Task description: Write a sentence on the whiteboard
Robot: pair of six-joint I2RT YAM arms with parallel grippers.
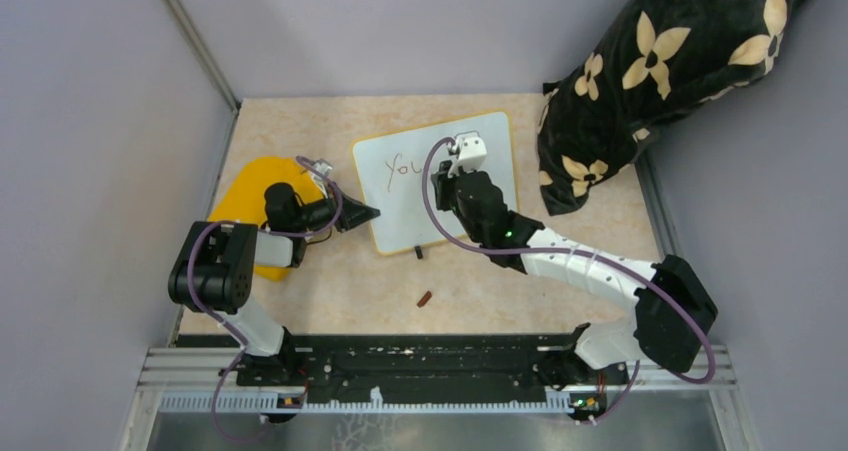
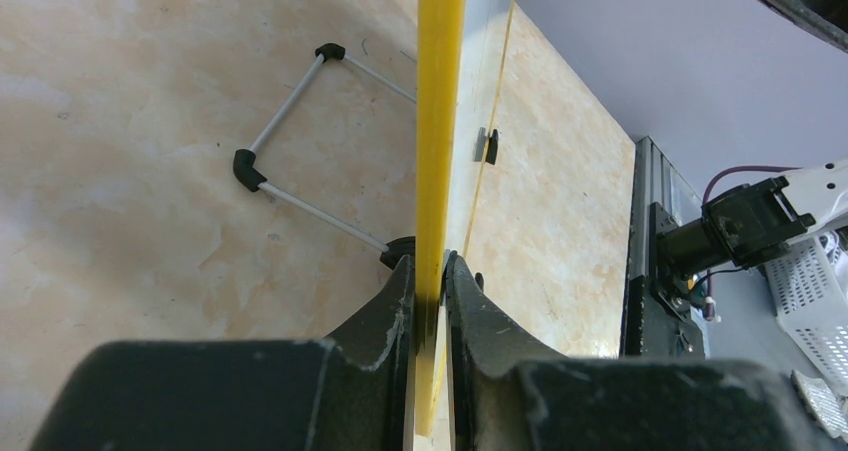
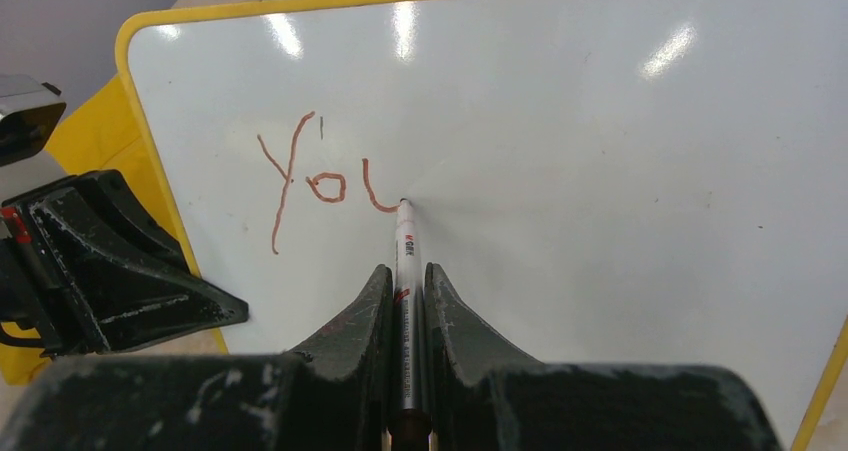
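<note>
The sentence point(image 3: 315, 186) reads only "You", in reddish-brown strokes at the left of the right wrist view. It is written on the whiteboard point(image 3: 620, 191), which sits at the centre of the overhead frame. The marker point(image 3: 405, 256) has its tip on the board at the end of the "u" and is pinched in the right gripper point(image 3: 406, 271). The left gripper point(image 2: 430, 269) is clamped on the board's yellow rim at its left edge. Just below the board, on the table point(image 1: 520, 291), lies a small reddish piece point(image 1: 425, 298), possibly the cap. A yellow cloth point(image 1: 245, 186) lies at centre left.
</note>
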